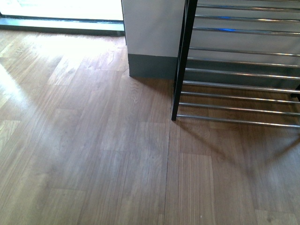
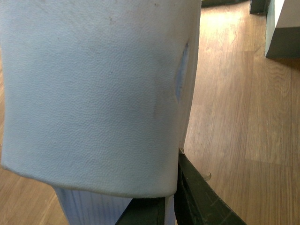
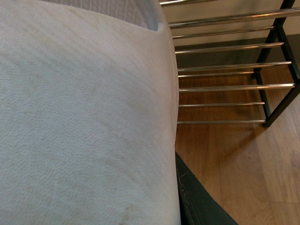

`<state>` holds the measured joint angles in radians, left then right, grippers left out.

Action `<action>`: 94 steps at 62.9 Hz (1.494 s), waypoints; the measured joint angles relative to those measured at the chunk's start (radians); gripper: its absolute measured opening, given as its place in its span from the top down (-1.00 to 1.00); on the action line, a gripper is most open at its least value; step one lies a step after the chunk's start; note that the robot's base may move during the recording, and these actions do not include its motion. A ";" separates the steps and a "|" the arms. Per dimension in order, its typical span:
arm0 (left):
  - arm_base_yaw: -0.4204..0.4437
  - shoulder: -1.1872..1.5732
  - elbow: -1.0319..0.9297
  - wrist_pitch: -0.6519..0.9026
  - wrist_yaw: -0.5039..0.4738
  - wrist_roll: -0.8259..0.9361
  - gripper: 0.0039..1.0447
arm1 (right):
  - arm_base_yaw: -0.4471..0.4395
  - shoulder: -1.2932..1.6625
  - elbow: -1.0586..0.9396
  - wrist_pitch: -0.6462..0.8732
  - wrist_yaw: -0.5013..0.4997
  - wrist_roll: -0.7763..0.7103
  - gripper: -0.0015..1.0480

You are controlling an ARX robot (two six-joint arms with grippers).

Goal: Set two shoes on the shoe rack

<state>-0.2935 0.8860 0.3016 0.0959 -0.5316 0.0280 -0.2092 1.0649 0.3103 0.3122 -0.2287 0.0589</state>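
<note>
- Front view: wood floor (image 1: 84,150) at left, shoe rack (image 1: 181,70) standing upper right.
- Left wrist view: pale blue-white slipper (image 2: 93,93) filling left, clamped by left gripper (image 2: 169,211) at bottom.
- Right wrist view: white slipper (image 3: 84,122) at left, right gripper (image 3: 194,206) lower middle, grip impossible to tell.

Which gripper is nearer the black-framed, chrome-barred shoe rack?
Right, probably. The right gripper faces the black-framed, chrome-barred shoe rack close ahead; the left gripper, shut on a pale shoe, has wooden floor and a wall corner in view, no rack.

The shoe rack (image 1: 180,70) is showing black framing and chrome bars above brown wood-grain floor (image 1: 93,154), one pebbled slipper (image 2: 93,93) is looking pale blue-white, the other slipper (image 3: 84,122) creamier.
</note>
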 joint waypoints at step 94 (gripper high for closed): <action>0.000 0.000 -0.002 0.000 0.000 0.000 0.97 | 0.000 0.001 0.000 0.000 0.000 0.000 0.97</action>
<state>-0.2935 0.8860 0.2993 0.0959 -0.5312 0.0280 -0.2096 1.0660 0.3099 0.3122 -0.2283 0.0589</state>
